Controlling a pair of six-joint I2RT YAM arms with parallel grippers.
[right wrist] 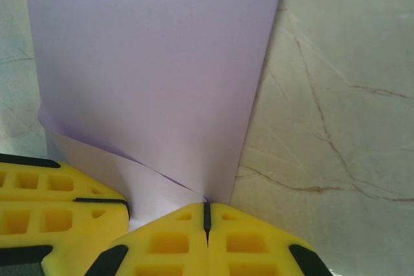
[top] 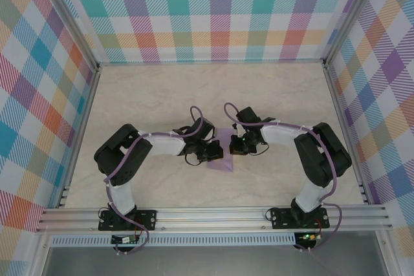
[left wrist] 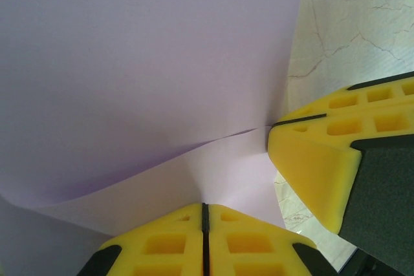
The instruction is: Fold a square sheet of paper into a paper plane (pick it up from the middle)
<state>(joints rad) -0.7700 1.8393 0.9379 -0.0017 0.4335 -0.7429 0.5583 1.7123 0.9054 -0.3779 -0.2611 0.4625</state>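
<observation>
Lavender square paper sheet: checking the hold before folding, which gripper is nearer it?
Neither: the left gripper is shut on the lavender square paper sheet from its left, the right gripper from its right.

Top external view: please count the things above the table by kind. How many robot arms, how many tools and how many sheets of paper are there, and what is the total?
Robot arms: 2, the left arm and the right arm
Tools: 0
Paper: 1, the lavender paper sheet
Total: 3
</observation>
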